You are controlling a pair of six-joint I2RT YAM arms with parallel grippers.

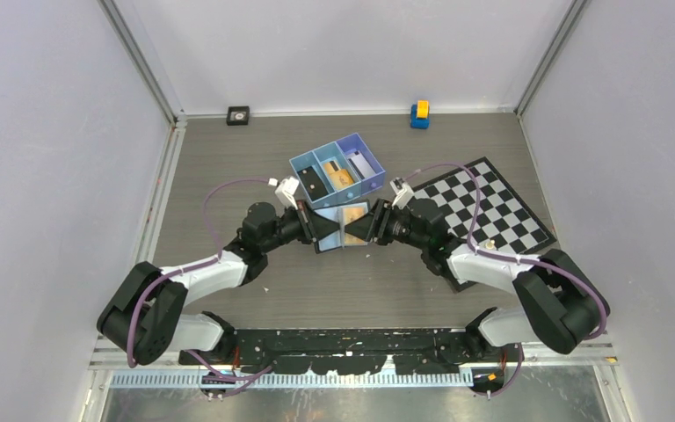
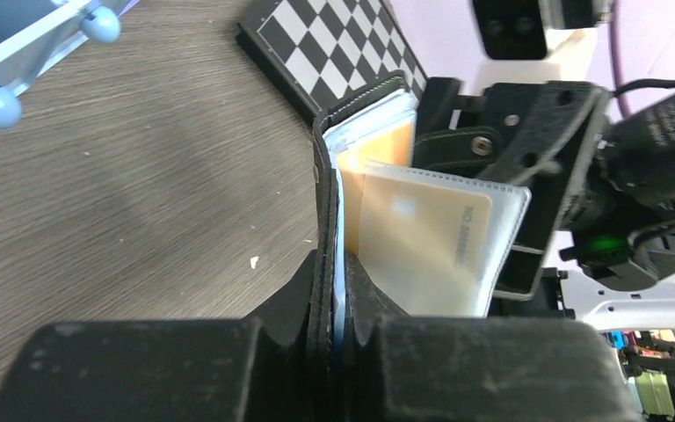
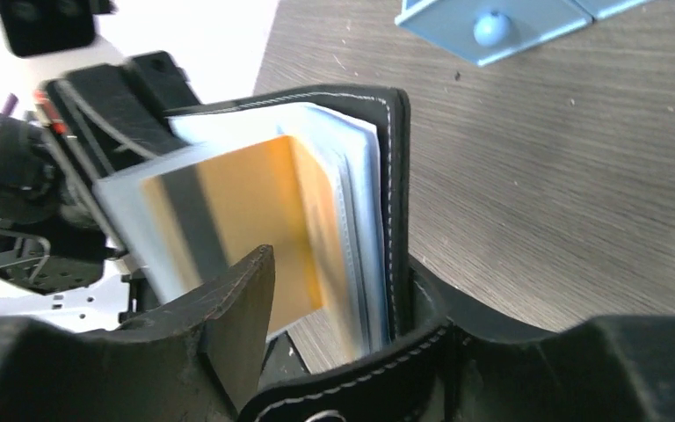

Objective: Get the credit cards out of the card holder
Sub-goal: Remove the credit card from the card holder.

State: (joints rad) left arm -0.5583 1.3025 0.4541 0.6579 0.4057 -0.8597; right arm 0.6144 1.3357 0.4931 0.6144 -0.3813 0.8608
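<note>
Found the card holder (image 1: pixel 343 225) spread open between the two arms, above the surface (image 1: pixel 228 158) and just on the near side of the blue tray (image 1: pixel 321 149). Well apart from the chequered board (image 1: pixel 492 207) off to the right.

Pinched by one black cover in the left gripper (image 2: pixel 330 308), jaws closed hard on the stitched edge. Met from the other side by the right gripper (image 3: pixel 334 334), jaws opening around the second cover together with the stack of pale sleeve pages.

Counted at least one of the credit cards (image 3: pixel 246 202) inside: orange-gold with a dark stripe, seated in a clear sleeve fanned out from the spine toward the left arm. Saw the same sleeve in the left wrist view, standing away from the cover.

Spotted an orange-gold piece (image 1: pixel 341 177) in the tray's middle compartment. Possibly a card already out, but too small from above to be sure.

Judged the step as holder opened and braced, with this card not yet drawn. No spare jaws on the left at present, since that pair is busy holding.

Next move, as judged: calls for releasing one side while the other keeps the holder steady. Then re-gripping on the exposed card edge alone, without catching the sleeve film. Needs a thin, square pinch and a straight pull along the sleeve. Expect the loose sleeves to flop once one cover goes free.
</note>
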